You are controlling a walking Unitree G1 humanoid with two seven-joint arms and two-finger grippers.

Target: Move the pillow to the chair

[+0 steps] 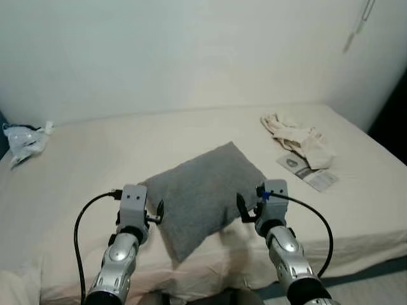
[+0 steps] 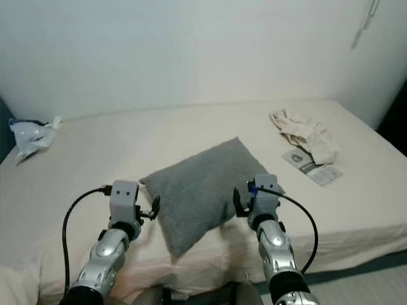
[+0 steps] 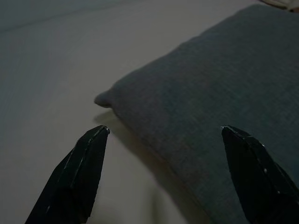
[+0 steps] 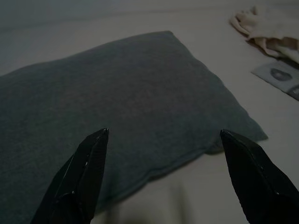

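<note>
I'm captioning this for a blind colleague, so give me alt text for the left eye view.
A grey pillow lies on a cream bed, with the left gripper and right gripper open at either side of it. A crumpled cloth and a printed card lie to the right, a plastic bag far left.

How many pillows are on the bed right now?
1. The grey pillow lies on the bed near its front edge, between the left hand and right hand, both open. None other seen; the bed's ends run out of frame.
</note>
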